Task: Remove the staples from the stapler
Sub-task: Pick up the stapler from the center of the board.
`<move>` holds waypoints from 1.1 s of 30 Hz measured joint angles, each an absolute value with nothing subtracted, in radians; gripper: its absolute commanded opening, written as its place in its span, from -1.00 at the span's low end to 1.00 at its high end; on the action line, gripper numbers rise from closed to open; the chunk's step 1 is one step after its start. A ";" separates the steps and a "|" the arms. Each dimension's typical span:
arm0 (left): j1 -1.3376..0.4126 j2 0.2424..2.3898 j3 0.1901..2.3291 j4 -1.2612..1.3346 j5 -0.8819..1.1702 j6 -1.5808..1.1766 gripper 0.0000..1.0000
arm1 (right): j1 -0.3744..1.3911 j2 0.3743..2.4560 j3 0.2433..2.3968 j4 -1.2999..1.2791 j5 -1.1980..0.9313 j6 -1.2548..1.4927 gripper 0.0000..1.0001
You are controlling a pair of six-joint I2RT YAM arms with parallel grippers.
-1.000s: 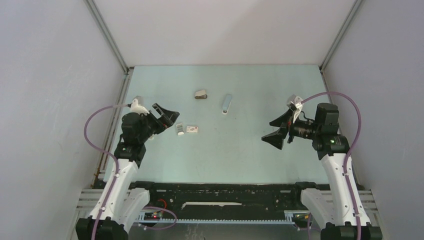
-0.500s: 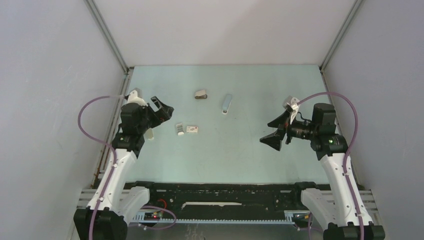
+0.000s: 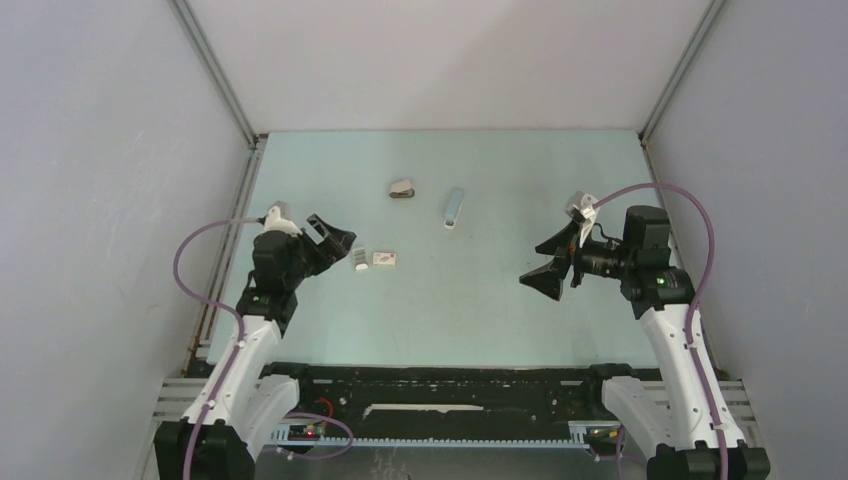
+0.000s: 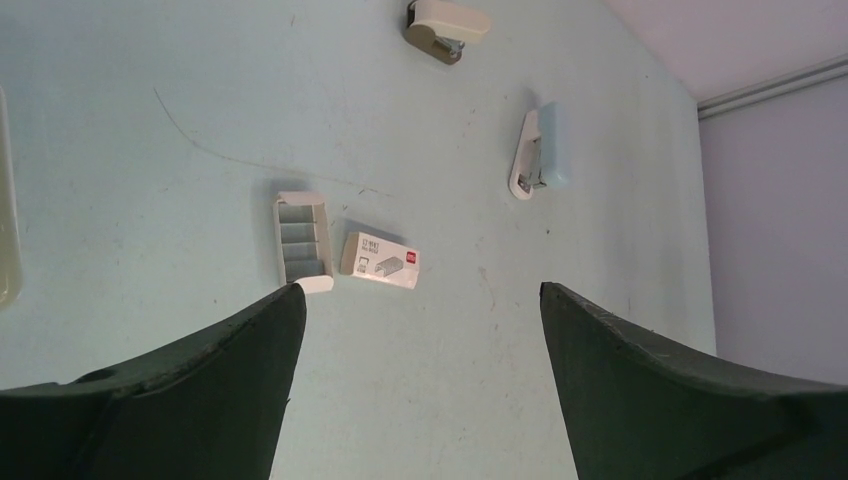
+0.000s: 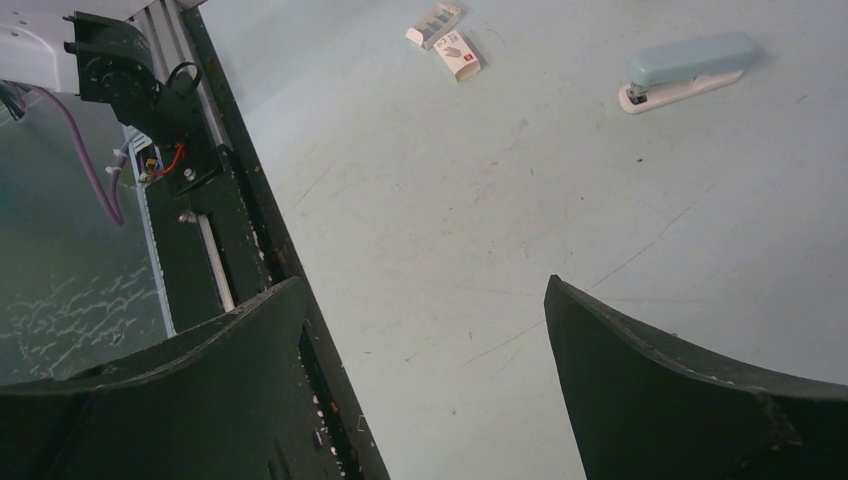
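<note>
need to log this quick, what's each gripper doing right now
left gripper: open, holding nothing
right gripper: open, holding nothing

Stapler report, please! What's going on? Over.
Left gripper open, empty. Right gripper open, empty. Stapler lying untouched, apart from both. Nothing blocking it.
</note>
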State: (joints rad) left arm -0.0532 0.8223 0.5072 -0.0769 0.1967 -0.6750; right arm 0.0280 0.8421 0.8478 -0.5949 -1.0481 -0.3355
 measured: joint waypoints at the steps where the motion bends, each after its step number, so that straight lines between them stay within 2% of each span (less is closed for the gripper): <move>1: -0.056 0.821 0.496 -0.071 0.195 -0.682 0.84 | 0.028 0.843 0.847 -0.595 -1.048 -0.336 0.99; 19: -0.178 0.832 0.470 -0.060 0.071 -0.691 0.81 | 0.028 0.847 0.845 -0.595 -1.047 -0.338 0.99; 33: -0.240 0.827 0.468 -0.019 0.027 -0.662 0.94 | 0.028 0.855 0.844 -0.595 -1.040 -0.342 0.99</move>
